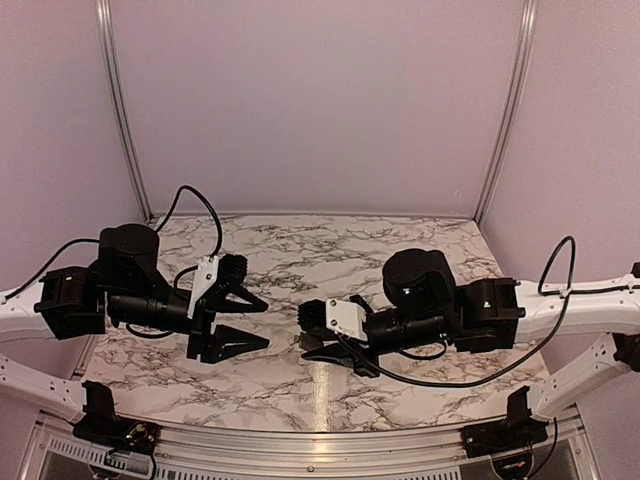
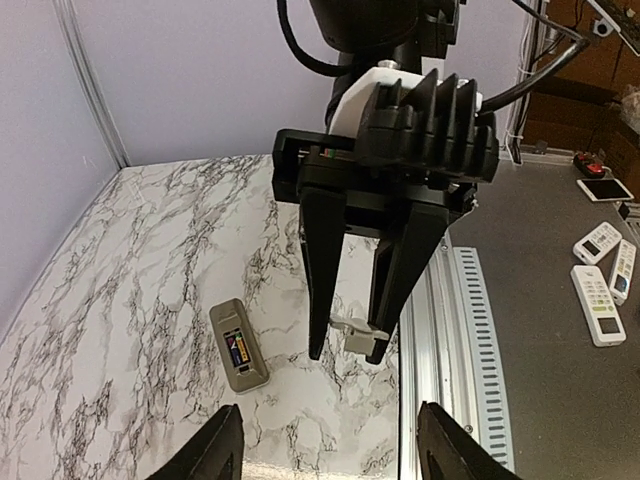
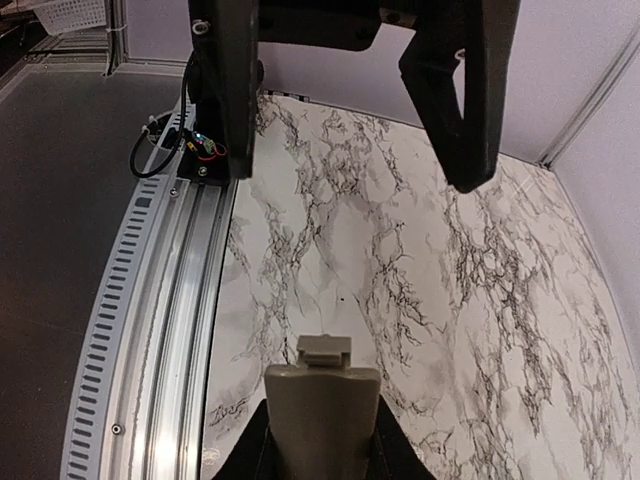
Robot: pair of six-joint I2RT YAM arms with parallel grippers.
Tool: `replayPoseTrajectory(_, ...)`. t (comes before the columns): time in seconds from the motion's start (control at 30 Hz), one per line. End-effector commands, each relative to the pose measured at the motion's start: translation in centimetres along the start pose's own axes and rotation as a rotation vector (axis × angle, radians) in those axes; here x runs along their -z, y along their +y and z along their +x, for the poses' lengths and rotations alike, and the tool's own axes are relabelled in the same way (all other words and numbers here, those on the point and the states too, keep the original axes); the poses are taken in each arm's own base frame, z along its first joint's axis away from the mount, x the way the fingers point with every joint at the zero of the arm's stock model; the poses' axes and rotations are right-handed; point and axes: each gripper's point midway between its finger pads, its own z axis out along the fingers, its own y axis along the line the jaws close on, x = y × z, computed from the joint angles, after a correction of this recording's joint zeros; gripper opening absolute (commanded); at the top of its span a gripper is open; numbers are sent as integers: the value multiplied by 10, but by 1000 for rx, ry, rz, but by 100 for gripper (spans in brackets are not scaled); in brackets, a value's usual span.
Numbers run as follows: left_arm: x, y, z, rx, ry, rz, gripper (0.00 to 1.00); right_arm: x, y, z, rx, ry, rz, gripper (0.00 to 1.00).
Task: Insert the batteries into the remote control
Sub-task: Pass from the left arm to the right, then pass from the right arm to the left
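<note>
grey back upward, the remote control (image 2: 238,346) lies flat on the marble-patterned bench (image 2: 120,300), near the metal rail (image 2: 440,330) along the bench's front edge. its open recess (image 2: 238,350) shows a dark strip with orange and red marks; whether those are the batteries cannot be told at this size. the right hand (image 2: 347,350) hangs above the bench and well above the level of the remote control, apart from it, its two fingers clamped on a small greyish-beige battery cover (image 3: 322,392) with a tab at its free end. the left hand (image 1: 262,323) faces it across a gap, its fingers spread apart, and it too hangs above the bench. past the rail, a few white remotes (image 2: 597,305) and a phone (image 2: 604,189) lie on a dark grey surface (image 2: 520,300).
</note>
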Motion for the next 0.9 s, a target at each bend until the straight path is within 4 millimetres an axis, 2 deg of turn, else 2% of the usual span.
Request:
replayPoseTrajectory(0.0, -16, -9, 1, -116, 23, -8, 61, -5, 1, -3, -38, 20, -31, 15)
replayPoseTrajectory(0.17, -31, -19, -2, -184, 48, 15, 61, -8, -3, 1, -51, 46, -21, 15)
replayPoseTrajectory(0.33, -45, -19, 6, -191, 100, 16, 61, -11, -3, 5, -61, 68, -19, 15)
replayPoseTrajectory(0.53, -47, -15, 4, -195, 98, -1, 58, -12, -3, 4, -55, 68, -21, 15)
replayPoseTrajectory(0.87, -53, -23, 12, -198, 110, 50, 53, -12, -4, 1, -46, 59, -23, 15)
